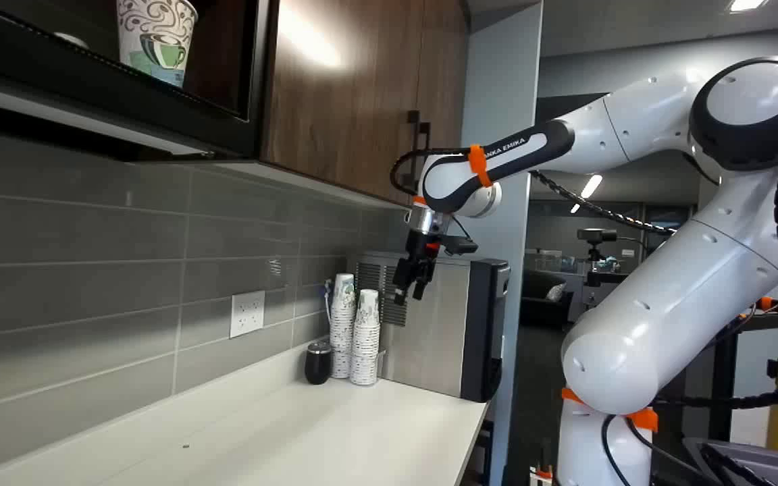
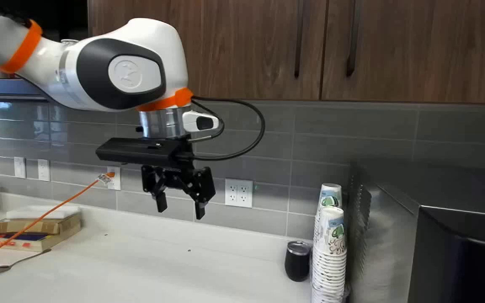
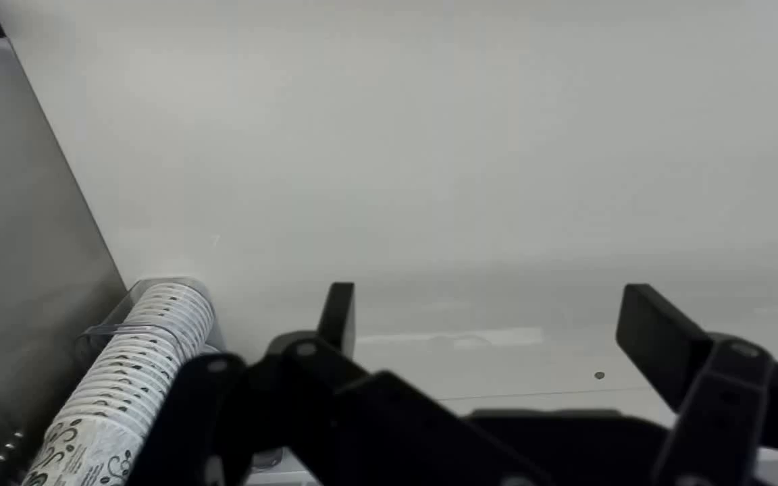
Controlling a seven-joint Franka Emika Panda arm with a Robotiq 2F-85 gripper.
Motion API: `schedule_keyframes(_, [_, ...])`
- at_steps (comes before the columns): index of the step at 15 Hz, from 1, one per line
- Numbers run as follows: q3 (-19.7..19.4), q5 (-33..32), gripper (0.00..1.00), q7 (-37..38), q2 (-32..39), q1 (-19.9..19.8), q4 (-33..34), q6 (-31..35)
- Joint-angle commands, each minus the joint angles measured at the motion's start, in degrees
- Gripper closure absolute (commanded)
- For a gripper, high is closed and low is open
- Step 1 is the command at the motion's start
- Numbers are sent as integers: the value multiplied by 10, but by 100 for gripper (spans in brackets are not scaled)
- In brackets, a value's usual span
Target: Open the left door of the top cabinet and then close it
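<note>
Evidently, the opening has not been started. In an exterior view, the left door of the top cabinet is seen closed, and the gripper is held below the cabinet's lower edge, pointed down, apart from the door.

In an exterior view, the door's handle, a dark upright bar, is found close by the right door. The gripper is placed lower and to the left of it, its jaws parted and nothing grasped. Ideally, the gripper should be raised and turned until the door is faced, and the bar's lower end should be straddled, probably its easiest part to reach. The neighbouring handle stands near and should not be caught too. The pull is best made along an arc, the hinges being presumed at the far edge, with the arm kept out of the swing.

In the wrist view, the spread fingers are shown above the counter, with stacked paper cups off to the left. Neither door nor handle is shown, so alignment must at first be judged from outside. Closing could later be done by a gentle push near the free edge.
</note>
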Motion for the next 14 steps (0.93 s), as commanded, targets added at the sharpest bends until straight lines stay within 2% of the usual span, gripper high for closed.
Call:
schedule_keyframes(1, [4, 3, 0, -2, 1, -4, 1, -1])
schedule_keyframes(7, [4, 3, 0, -2, 1, -4, 1, -1])
schedule_keyframes(11, [25, -24, 0, 62, -38, -46, -5, 58])
schedule_keyframes(14, [28, -34, 0, 90, -71, -79, 7, 78])
